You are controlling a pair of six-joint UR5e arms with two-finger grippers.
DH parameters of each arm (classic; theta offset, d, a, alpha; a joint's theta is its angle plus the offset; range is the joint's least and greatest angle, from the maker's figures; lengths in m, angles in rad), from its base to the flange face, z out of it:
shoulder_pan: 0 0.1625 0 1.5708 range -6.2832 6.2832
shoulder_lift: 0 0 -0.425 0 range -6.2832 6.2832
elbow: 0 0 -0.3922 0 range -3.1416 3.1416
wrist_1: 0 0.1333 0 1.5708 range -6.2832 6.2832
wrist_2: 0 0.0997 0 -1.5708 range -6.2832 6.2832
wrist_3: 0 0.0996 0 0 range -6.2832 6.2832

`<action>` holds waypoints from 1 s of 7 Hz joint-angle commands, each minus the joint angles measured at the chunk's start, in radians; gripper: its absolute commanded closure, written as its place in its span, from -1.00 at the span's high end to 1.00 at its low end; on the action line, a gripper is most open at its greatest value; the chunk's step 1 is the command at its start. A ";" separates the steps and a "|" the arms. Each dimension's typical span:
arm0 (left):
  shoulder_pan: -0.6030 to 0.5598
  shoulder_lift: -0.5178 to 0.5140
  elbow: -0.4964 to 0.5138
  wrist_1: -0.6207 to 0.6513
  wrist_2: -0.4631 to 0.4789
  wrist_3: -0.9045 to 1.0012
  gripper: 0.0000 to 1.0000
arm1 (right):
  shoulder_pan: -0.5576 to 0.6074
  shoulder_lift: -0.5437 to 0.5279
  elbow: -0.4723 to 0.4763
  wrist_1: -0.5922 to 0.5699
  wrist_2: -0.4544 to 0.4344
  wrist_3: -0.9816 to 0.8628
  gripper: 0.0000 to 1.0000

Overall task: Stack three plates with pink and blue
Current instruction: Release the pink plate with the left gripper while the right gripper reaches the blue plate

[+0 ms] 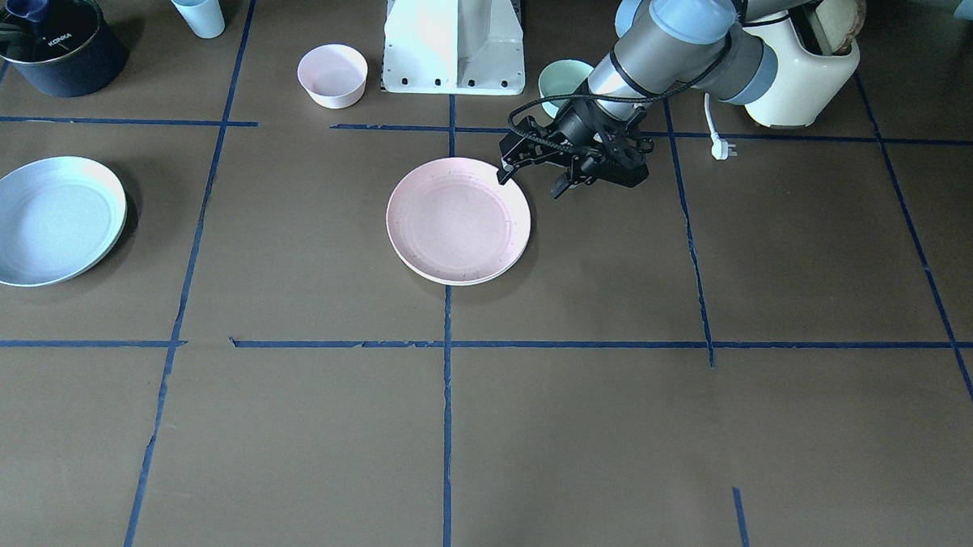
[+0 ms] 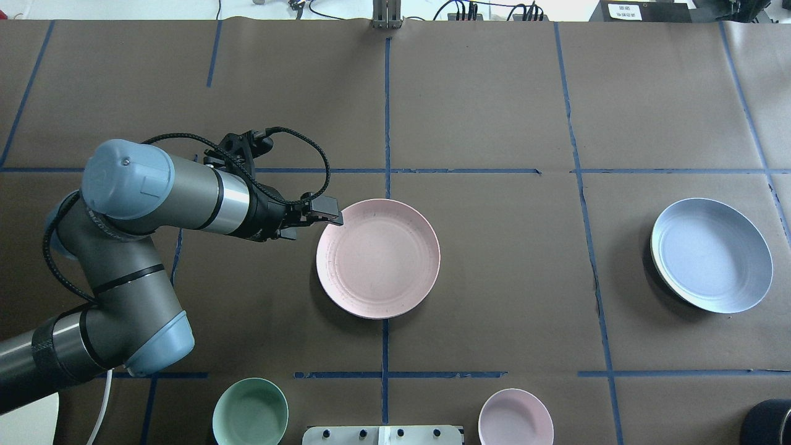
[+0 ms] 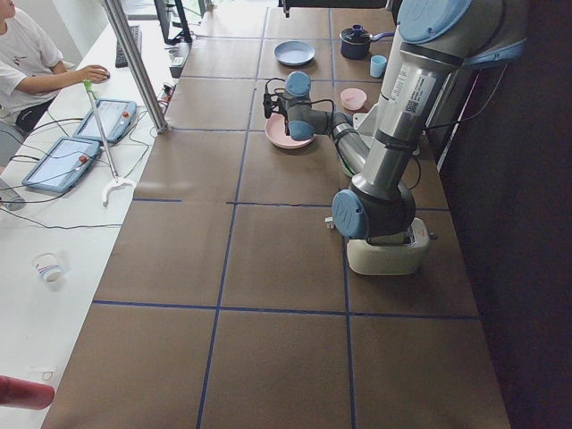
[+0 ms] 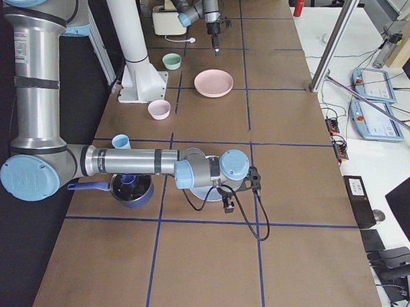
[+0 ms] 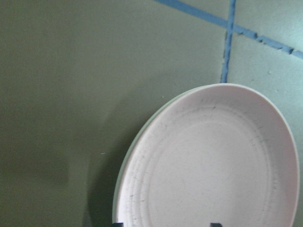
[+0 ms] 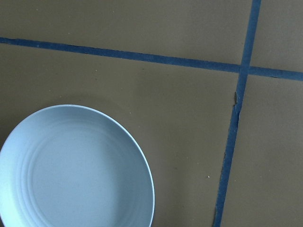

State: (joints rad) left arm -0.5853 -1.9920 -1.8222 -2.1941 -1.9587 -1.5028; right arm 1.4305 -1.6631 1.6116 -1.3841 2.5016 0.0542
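1. Front-facing: shows the left gripper (image 1: 530, 185) spread wide and empty, just beside the pale pink plate (image 1: 458, 220), on its robot-side rim. Places the light blue plate (image 1: 45, 219) well apart, toward the robot's right.
2. Overhead: sets the pink plate straight ahead of the left fingertips; cannot tell whether touching.
3. Left wrist: looks between open jaws onto the pink plate, with a paler rim beneath, likely the cream plate (image 5: 118, 187).
4. Exterior right: finds the right gripper (image 4: 227, 205) over the blue plate, so the nearer arm for it; cannot tell its opening.
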 commanded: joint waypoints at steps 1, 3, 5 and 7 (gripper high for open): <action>-0.005 0.010 -0.014 0.001 0.001 -0.002 1.00 | -0.082 -0.032 -0.054 0.194 -0.036 0.160 0.99; -0.005 0.012 -0.016 0.001 0.001 -0.002 1.00 | -0.131 -0.041 -0.168 0.378 -0.040 0.209 0.98; -0.005 0.013 -0.016 0.001 0.001 -0.002 1.00 | -0.171 -0.040 -0.191 0.434 -0.038 0.285 0.97; -0.005 0.013 -0.016 0.001 0.001 -0.002 1.00 | -0.203 -0.037 -0.191 0.435 -0.038 0.288 0.77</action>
State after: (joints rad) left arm -0.5906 -1.9790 -1.8376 -2.1936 -1.9574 -1.5048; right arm 1.2468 -1.7020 1.4232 -0.9537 2.4641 0.3371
